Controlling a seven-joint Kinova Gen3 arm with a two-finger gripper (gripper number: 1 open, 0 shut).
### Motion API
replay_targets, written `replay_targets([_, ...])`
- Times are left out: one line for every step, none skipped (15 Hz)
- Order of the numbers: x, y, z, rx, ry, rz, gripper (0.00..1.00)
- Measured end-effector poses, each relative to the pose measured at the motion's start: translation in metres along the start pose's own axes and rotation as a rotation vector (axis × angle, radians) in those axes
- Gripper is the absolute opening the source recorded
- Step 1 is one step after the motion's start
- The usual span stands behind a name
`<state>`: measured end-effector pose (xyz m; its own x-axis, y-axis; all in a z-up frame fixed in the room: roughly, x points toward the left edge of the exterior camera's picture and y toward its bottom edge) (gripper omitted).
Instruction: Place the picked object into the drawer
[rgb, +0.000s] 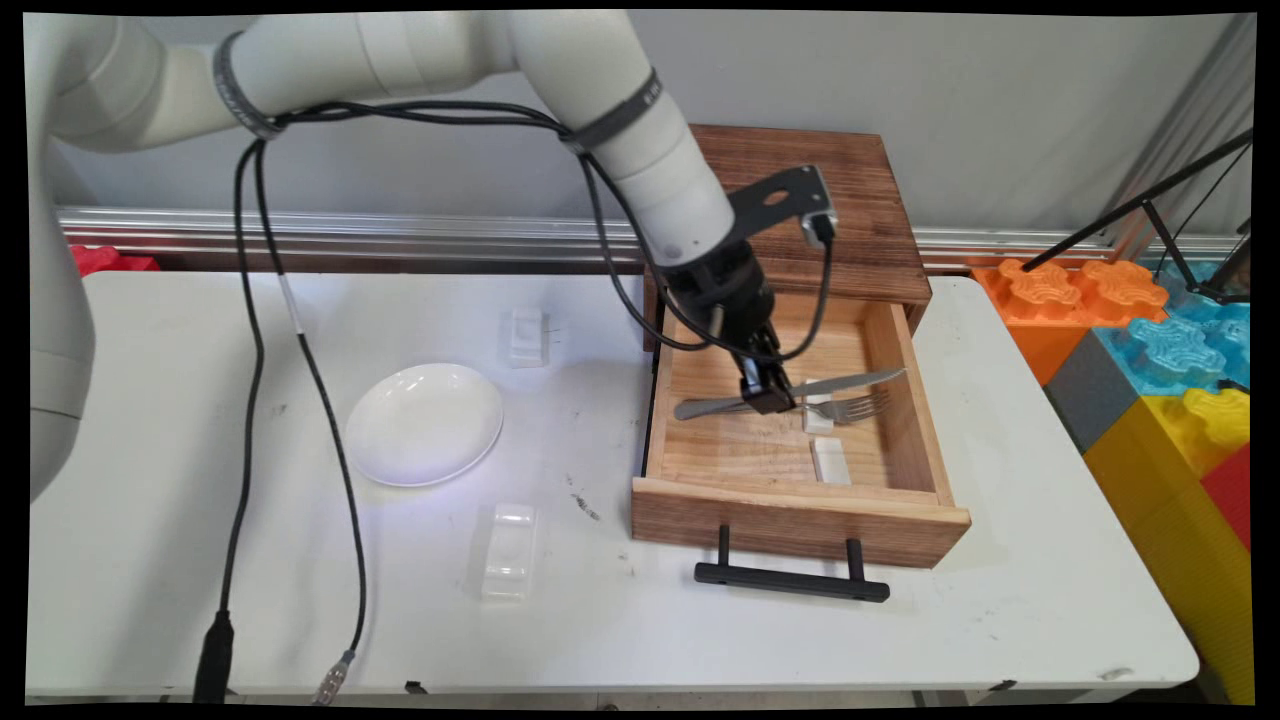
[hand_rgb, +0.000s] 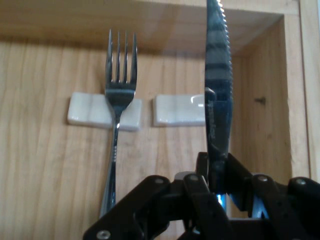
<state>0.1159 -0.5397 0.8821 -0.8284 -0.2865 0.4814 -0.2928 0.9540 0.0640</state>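
My gripper (rgb: 768, 398) reaches down into an open wooden drawer (rgb: 800, 522) and is shut on a table knife (rgb: 850, 382) near the middle of its length. The serrated blade points at the drawer's right wall. In the hand view the knife (hand_rgb: 218, 75) runs straight up from the gripper (hand_rgb: 218, 182), crossing the right end of a small white rest (hand_rgb: 175, 110). A fork (hand_rgb: 120, 90) lies beside it, its neck on a second white rest (hand_rgb: 82, 111). In the main view the fork (rgb: 852, 407) lies just in front of the knife.
The drawer sticks out of a dark wooden cabinet (rgb: 860, 200), black handle (rgb: 790, 578) toward the near edge. A white plate (rgb: 424, 423) and two small pale blocks (rgb: 526, 335) (rgb: 510, 550) lie on the table to the left. Black cables (rgb: 245, 420) hang there. Coloured foam blocks (rgb: 1170, 380) stand at right.
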Motion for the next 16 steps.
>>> replay_targets([0.002, 0.0, 0.005, -0.001, 0.001, 0.001, 0.0])
replay_targets([0.004, 0.001, 0.01, -0.002, 0.001, 0.002, 0.0])
replay_targets([0.005, 0.001, 0.015, -0.003, 0.001, 0.002, 0.0])
replay_targets([0.006, 0.002, 0.02, -0.005, 0.0, 0.003, 0.0])
replay_targets([0.006, 0.002, 0.023, -0.006, -0.001, 0.004, 0.0])
replay_targets([0.006, 0.003, 0.027, -0.008, -0.002, 0.005, 0.0])
replay_targets([0.005, 0.003, 0.03, -0.009, -0.004, 0.005, 0.0])
replay_targets([0.005, 0.004, 0.035, -0.01, -0.006, 0.006, 0.0])
replay_targets([0.004, 0.004, 0.038, -0.011, -0.008, 0.006, 0.0])
replay_targets([0.003, 0.004, 0.043, -0.012, -0.01, 0.007, 0.0])
replay_targets([0.002, 0.004, 0.046, -0.014, -0.011, 0.009, 0.0])
replay_targets([0.001, 0.005, 0.05, -0.016, -0.013, 0.012, 0.0])
replay_targets([0.0, 0.005, 0.053, -0.017, -0.015, 0.014, 0.0])
replay_targets([-0.001, 0.005, 0.057, -0.019, -0.017, 0.016, 0.0])
replay_targets([-0.002, 0.005, 0.06, -0.019, -0.019, 0.017, 0.0])
replay_targets([-0.004, 0.005, 0.064, -0.02, -0.022, 0.019, 0.0])
